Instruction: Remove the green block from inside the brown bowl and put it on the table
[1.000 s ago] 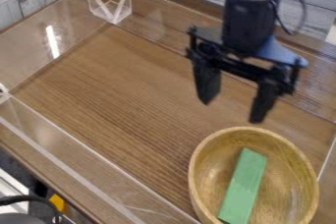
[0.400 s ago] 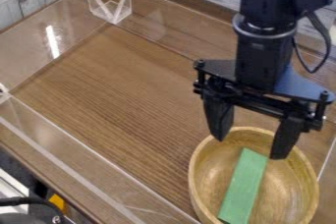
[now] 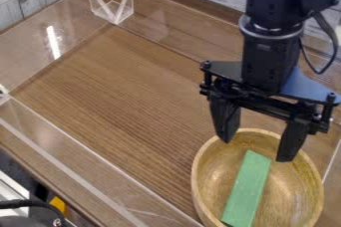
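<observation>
Green block is not yet lifted from the brown bowl; spread fingers are poised above it, bench placement pending.

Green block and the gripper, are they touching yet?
Apart. The camera view shows the gripper open, its fingertips over the far rim of the brown bowl, with bare bowl visible between them and the green block lying inside.

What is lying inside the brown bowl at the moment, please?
The green block lies flat inside the brown bowl. The open tool hangs above, hiding part of the far rim.
</observation>
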Motion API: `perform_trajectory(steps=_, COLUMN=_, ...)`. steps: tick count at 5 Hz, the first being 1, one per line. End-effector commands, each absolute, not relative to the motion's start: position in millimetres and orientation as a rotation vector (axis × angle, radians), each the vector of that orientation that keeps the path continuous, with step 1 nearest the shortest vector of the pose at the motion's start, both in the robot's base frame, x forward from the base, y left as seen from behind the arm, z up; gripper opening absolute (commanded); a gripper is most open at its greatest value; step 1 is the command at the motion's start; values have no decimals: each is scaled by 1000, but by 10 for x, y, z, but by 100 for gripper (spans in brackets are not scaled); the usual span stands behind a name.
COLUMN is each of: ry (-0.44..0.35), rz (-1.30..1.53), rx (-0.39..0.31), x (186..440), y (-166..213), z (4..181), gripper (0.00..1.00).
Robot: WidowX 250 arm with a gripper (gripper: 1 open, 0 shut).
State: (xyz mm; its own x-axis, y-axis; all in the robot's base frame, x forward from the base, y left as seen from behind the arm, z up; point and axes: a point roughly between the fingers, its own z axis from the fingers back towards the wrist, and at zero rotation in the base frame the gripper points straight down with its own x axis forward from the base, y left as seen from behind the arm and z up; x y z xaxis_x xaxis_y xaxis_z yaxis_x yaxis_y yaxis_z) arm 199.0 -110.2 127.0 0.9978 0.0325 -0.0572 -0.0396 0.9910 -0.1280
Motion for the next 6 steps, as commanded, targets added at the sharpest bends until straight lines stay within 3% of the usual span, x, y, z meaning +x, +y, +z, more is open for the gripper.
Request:
perform_trajectory(steps=1, ry=30, rz=-39, rx=-152, x=2053, y=-1197, z=1417, gripper=100)
perform_trajectory(steps=3, ry=36, rz=-101, rx=-162, x=2000, y=-1360, z=1436, gripper=100)
perform_trajectory(steps=6, ry=-36, rz=-49, rx=-172, x=1986, y=-1431, z=1201, gripper=100)
